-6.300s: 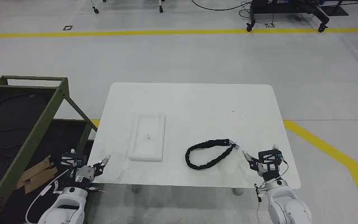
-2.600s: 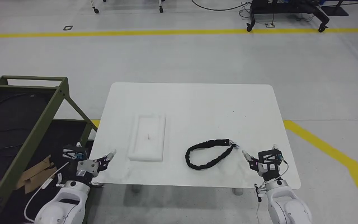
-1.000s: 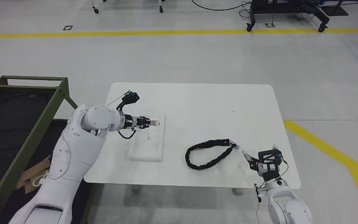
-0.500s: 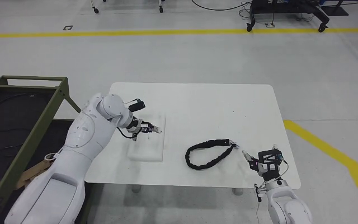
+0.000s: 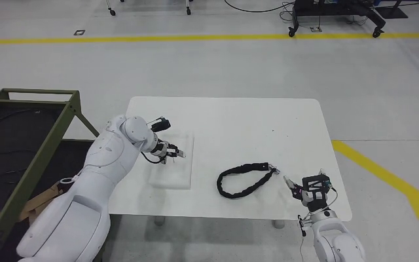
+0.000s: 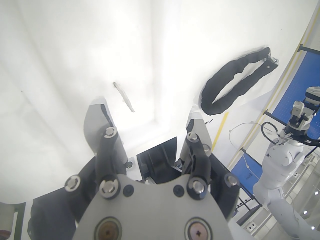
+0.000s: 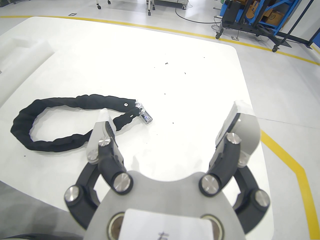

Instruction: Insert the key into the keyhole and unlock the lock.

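In the top view, the tray [image 5: 170, 177] is set left of centre on the table [image 5: 262, 124], with the key [image 6: 123, 100] inside it and the left gripper [image 5: 179, 154] above its upper half. The chain lock [image 5: 220, 184] is laid to its right, followed by the right gripper [image 5: 292, 187] at the table's lower-right edge.

So it's a plain white table [image 5: 262, 124] with rounded corners. A shallow white tray [image 5: 170, 178] sits flat at about 9 o'clock from the middle, and the black-sleeved chain lock [image 5: 240, 169] lies looped at about 5 o'clock. A few dark specks [image 7: 166, 63] dot the top too.
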### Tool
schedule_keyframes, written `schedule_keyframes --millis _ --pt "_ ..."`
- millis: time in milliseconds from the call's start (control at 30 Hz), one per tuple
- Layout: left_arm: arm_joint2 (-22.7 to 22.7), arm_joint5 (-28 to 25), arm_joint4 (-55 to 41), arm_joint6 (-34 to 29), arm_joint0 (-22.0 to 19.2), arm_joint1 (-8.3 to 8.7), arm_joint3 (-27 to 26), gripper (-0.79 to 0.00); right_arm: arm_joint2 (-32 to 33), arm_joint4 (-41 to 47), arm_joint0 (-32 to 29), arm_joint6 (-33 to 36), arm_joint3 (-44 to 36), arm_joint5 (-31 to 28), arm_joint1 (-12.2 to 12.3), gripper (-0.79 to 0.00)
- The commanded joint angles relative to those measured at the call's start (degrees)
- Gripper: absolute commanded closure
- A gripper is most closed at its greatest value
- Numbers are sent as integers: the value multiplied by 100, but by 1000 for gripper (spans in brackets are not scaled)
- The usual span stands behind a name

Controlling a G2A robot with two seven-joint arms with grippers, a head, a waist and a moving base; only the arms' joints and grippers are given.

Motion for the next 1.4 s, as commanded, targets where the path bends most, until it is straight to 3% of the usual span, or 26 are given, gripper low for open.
schedule_keyframes --millis 0,1100,1200,1267,1300,1367 --pt "14 -31 -13 3 -22 -30 89 -785 0 0 0 0 0 0 0 -785" --pt "34 -67 8 78 -66 -60 123 -785 0 0 0 0 0 0 0 -785" --pt "98 -67 170 164 4 -57 -48 -785 0 0 0 0 0 0 0 -785" --pt "157 225 344 219 19 -58 -241 -785 0 0 0 0 0 0 0 -785" --pt "173 293 393 203 37 -55 -329 -745 0 0 0 0 0 0 0 -785" --pt "194 480 491 202 57 -45 -467 -594 0 0 0 0 0 0 0 -785"
